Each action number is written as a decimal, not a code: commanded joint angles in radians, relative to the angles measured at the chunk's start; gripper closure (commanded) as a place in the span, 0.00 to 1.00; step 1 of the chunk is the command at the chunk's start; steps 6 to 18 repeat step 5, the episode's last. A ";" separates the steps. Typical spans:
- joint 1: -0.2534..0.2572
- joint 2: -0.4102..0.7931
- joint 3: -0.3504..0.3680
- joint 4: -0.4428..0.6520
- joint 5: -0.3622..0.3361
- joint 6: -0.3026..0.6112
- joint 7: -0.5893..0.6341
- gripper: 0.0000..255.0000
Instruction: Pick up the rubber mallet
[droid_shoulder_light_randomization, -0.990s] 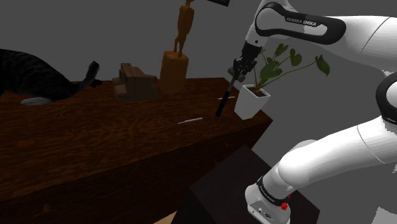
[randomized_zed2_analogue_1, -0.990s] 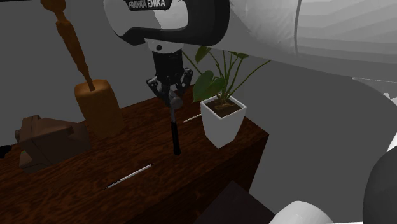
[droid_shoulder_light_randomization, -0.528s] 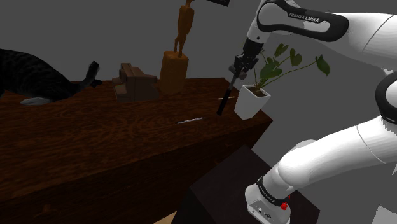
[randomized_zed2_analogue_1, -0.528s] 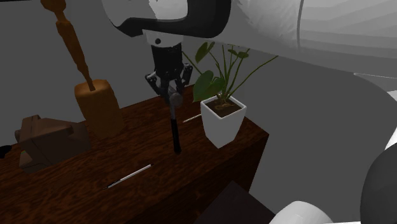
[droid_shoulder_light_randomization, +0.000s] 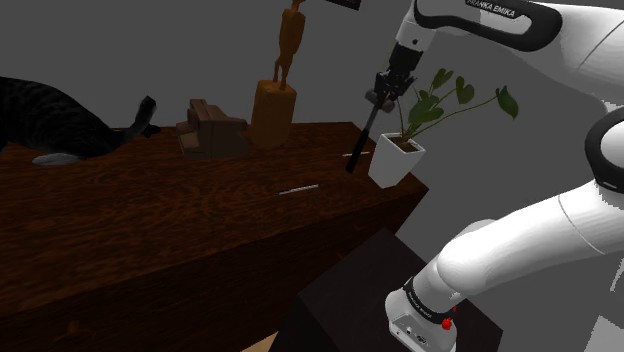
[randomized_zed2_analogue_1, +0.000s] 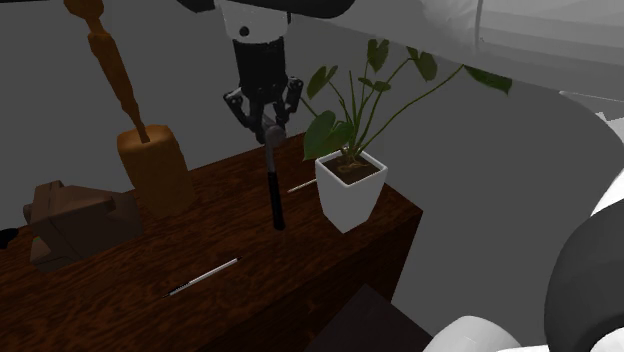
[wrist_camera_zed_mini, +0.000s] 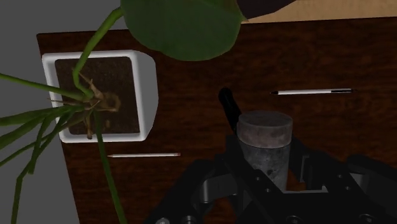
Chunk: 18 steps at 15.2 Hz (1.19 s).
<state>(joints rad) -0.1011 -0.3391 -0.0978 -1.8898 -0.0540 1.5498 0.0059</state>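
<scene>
We log the gripper (randomized_zed2_analogue_1: 265, 122) clamped on the mallet (randomized_zed2_analogue_1: 275, 192) at its grey, mottled cylindrical head, upper centre of frame. Slim black handle hangs down over the dark, grained wooden table (randomized_zed2_analogue_1: 300, 245). White square planter (randomized_zed2_analogue_1: 350, 195) just beside it. Plain grey wall (randomized_zed2_analogue_1: 480, 250).

The black jaws clasp a mallet (wrist_camera_zed_mini: 264, 137) by its mottled grey cylindrical head, one on each side. Its black handle (wrist_camera_zed_mini: 228, 105) points away from them over the dark brown wooden worktop (wrist_camera_zed_mini: 318, 51). Beside the mallet, a white square pot (wrist_camera_zed_mini: 147, 95) of brown soil stands on the worktop, holding a green plant (wrist_camera_zed_mini: 181, 25) whose broad leaf hangs near the camera. A thin pale rod (wrist_camera_zed_mini: 143, 154) lies just beside the pot. A second thin rod with dark ends (wrist_camera_zed_mini: 312, 91) lies on the mallet's other side, apart from it.
</scene>
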 joint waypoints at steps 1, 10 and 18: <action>0.000 0.007 0.000 0.033 0.001 -0.026 -0.001 1.00; 0.001 0.017 0.001 0.072 0.001 -0.056 -0.002 1.00; 0.001 0.017 0.001 0.072 0.001 -0.056 -0.002 1.00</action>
